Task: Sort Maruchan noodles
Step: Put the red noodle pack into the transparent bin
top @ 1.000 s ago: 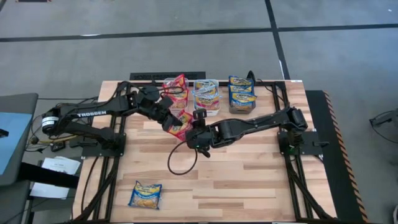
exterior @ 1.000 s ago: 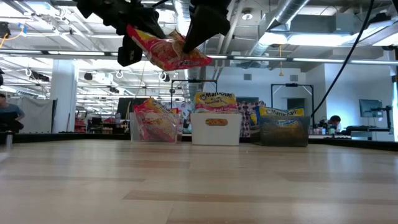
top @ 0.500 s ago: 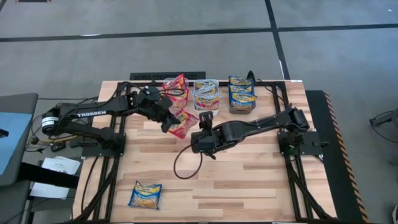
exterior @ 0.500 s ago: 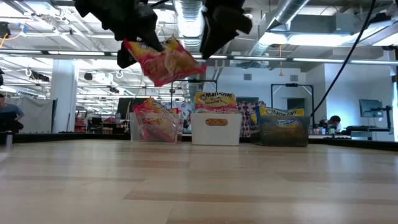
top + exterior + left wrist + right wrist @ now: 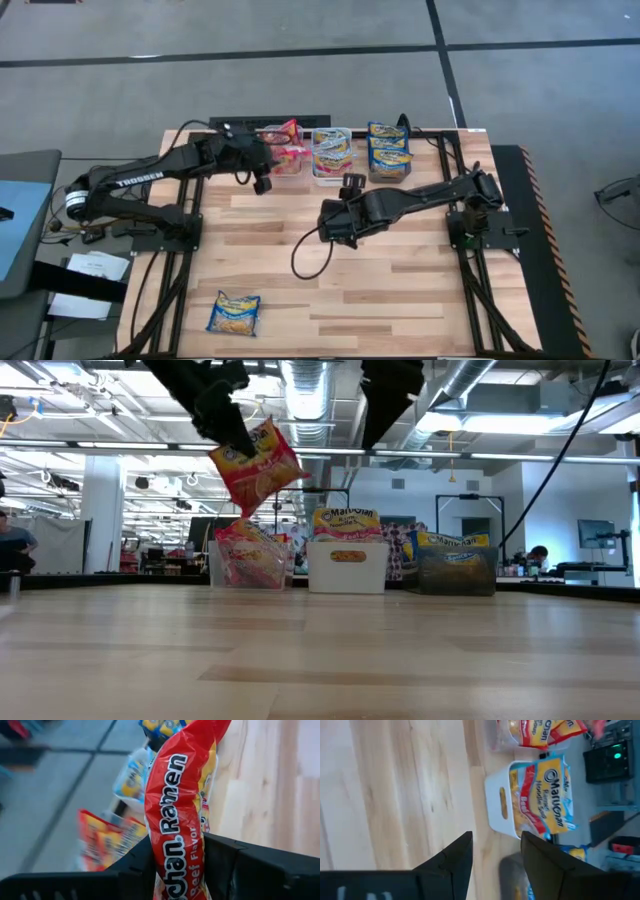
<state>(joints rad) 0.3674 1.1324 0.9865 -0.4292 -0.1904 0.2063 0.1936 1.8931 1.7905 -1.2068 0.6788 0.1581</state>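
A red Maruchan packet (image 5: 181, 805) is in my left gripper (image 5: 180, 847), high over the table's far left, beside the clear bin (image 5: 283, 148) that holds more red packets. In the low view the packet (image 5: 257, 468) hangs in the air below the left gripper (image 5: 222, 415). My right gripper (image 5: 495, 847) is open and empty, raised over the table's middle (image 5: 349, 184), facing the white bin (image 5: 502, 805) of light blue/pink packets. A dark bin (image 5: 388, 155) holds blue/yellow packets. One blue/yellow packet (image 5: 234, 312) lies flat near the table's near left corner. My left gripper pinches the red packet between its two fingers, one on each flat face, at the end printed "Beef Flavor" (image 5: 181, 870). The packet is lifted clear. It stands on edge and slants down and away from the fingers (image 5: 238, 448).
Three bins stand in a row along the far edge: clear, white, dark. A black cable (image 5: 305, 258) loops below the right arm over the table's middle. Bare wood lies between the bins and the lone packet at the near left.
My right gripper, which was at the red packet's end a second ago, has drawn away toward the table's right. My left gripper has carried the packet toward the far edge, up to the clear bin. The packet has tipped from nearly level to a steep slant.
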